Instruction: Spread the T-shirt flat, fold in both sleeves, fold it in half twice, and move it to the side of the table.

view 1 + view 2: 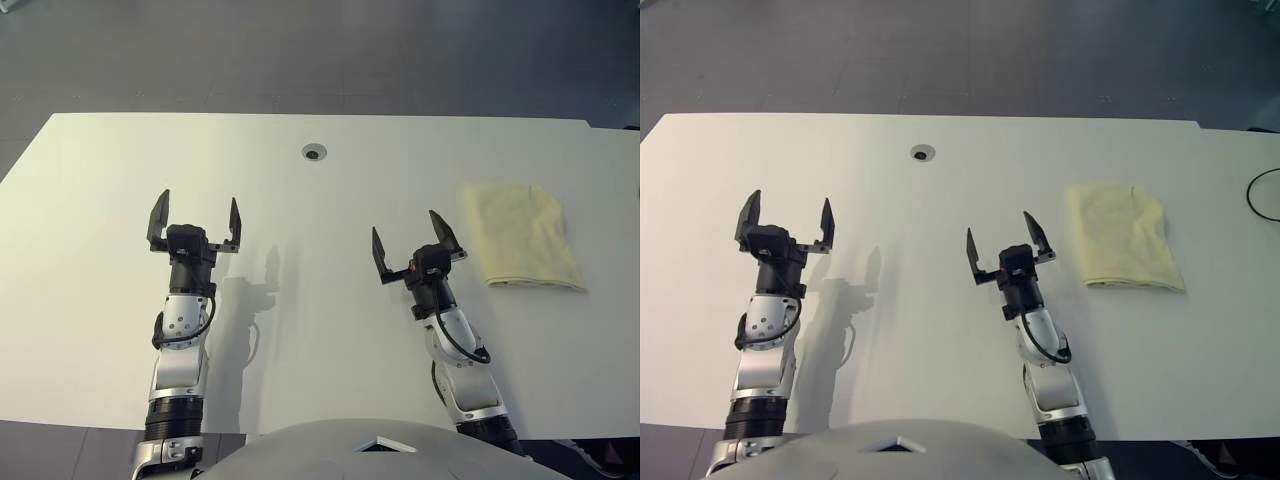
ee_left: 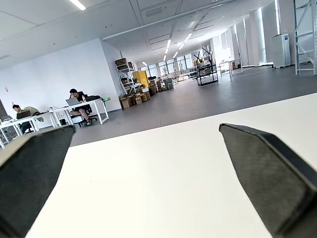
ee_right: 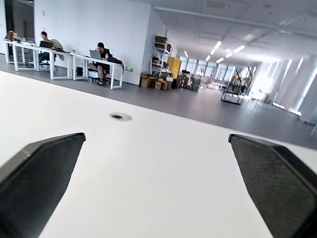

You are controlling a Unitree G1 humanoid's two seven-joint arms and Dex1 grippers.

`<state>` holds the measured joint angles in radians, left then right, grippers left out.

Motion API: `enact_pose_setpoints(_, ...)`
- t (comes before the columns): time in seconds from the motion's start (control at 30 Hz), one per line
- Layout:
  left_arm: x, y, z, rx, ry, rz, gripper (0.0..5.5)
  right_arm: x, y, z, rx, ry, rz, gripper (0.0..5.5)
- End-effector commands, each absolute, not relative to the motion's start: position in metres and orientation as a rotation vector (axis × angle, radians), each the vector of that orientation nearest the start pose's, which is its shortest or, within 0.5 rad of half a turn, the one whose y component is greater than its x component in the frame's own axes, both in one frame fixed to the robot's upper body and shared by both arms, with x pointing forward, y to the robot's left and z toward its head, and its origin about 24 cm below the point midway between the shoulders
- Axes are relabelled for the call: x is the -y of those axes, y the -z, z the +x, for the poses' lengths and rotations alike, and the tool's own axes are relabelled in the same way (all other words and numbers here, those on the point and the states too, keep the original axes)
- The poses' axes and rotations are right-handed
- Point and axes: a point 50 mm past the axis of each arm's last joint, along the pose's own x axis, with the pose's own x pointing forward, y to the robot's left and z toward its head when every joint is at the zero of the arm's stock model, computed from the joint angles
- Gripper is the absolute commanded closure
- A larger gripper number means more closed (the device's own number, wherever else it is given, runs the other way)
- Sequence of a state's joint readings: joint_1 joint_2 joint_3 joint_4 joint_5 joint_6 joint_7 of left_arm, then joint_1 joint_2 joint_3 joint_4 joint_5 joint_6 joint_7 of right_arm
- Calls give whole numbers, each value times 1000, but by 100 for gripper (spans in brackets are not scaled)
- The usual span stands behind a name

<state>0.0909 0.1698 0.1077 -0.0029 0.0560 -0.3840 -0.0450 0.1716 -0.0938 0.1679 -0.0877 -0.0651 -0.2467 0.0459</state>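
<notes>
The pale yellow T-shirt [image 1: 523, 235] lies folded into a compact rectangle on the right side of the white table [image 1: 320, 330]. My right gripper [image 1: 412, 247] hovers over the table just left of the shirt, open, with nothing between its fingers. Further left, my left gripper [image 1: 195, 220] is held above the table, also open and holding nothing. In the left wrist view its two dark fingers [image 2: 270, 173] frame bare tabletop; the right wrist view shows the same between that arm's fingers [image 3: 275, 173].
A small round cable hole [image 1: 314, 152] sits in the table near the far edge, also seen as the cable hole [image 3: 117, 117] ahead of the right gripper. A black cable [image 1: 1262, 195] loops at the table's right edge. Grey floor lies beyond the table.
</notes>
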Motion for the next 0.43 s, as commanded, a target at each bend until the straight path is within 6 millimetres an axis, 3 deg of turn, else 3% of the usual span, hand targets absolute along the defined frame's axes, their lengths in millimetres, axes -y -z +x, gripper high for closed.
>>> enact_pose_setpoints(0.03, -201, -65, 225, 303, -24, 270, 10, 126, -45, 217, 159, -192, -99, 12)
enact_pose_setpoints(0.43, -195, -70, 226, 343, 10, 292, 10, 139, -50, 212, 176, -127, -132, 12)
